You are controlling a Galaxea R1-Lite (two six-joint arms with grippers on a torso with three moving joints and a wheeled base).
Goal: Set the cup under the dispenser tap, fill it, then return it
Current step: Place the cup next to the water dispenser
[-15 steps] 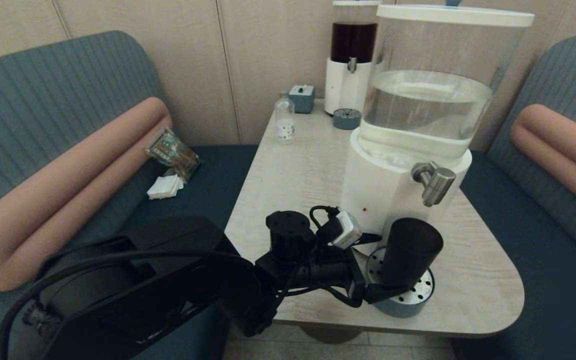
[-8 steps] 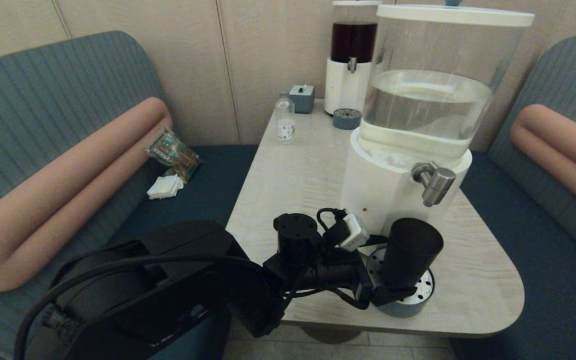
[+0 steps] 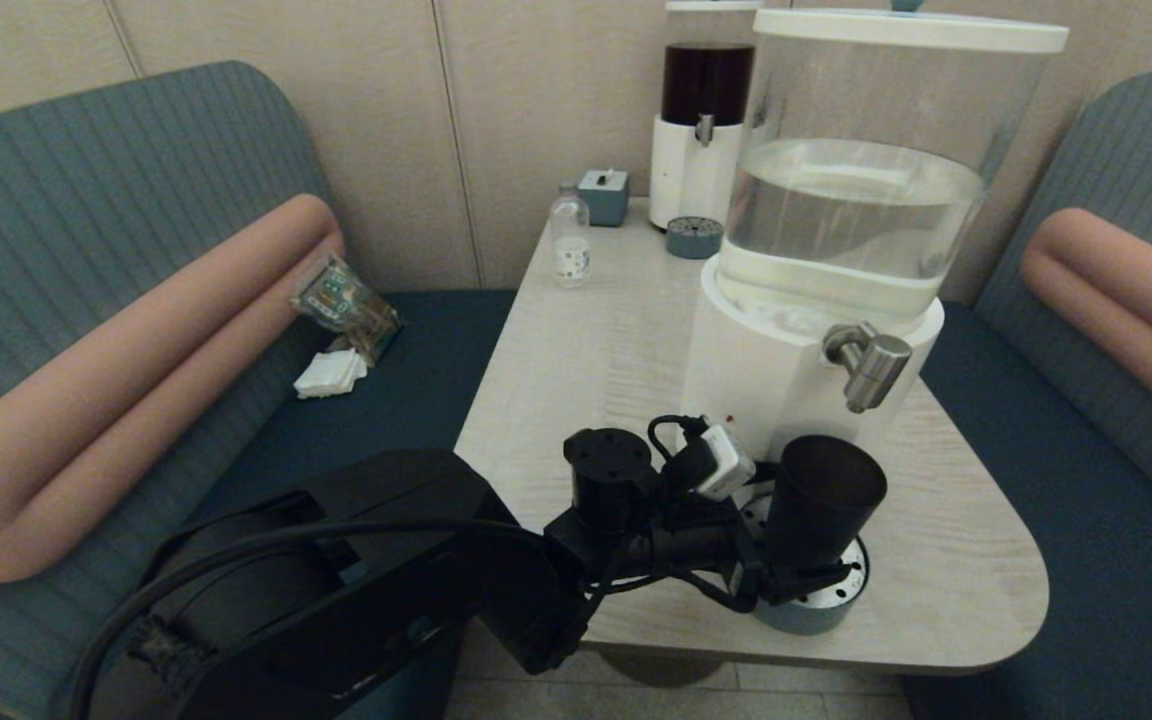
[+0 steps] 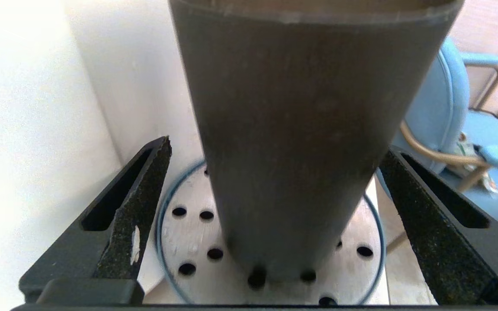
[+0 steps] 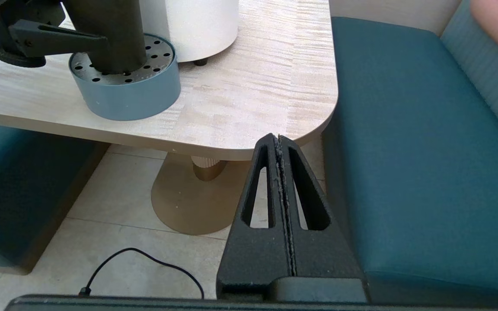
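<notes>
The dark tapered cup (image 3: 821,505) stands upright on the round perforated drip tray (image 3: 844,588), just below and in front of the brushed-metal dispenser tap (image 3: 871,365) on the white base of the big clear-tank dispenser (image 3: 856,200). My left gripper (image 3: 798,580) is open, low around the cup (image 4: 292,129), with one finger on each side. There is a clear gap at one finger (image 4: 141,203), while the other finger (image 4: 409,194) is close to the cup wall. My right gripper (image 5: 278,140) is shut on nothing, parked below the table's front right corner.
A small clear bottle (image 3: 569,243), a grey-blue box (image 3: 603,196) and a slimmer dark-liquid dispenser (image 3: 704,110) with its own tray stand at the back of the table (image 3: 586,340). Benches flank the table, and a cable (image 5: 145,259) lies on the floor.
My left arm has slid to the right, bringing its fingers further in around the cup's lower part. The cup stays on the drip tray.
</notes>
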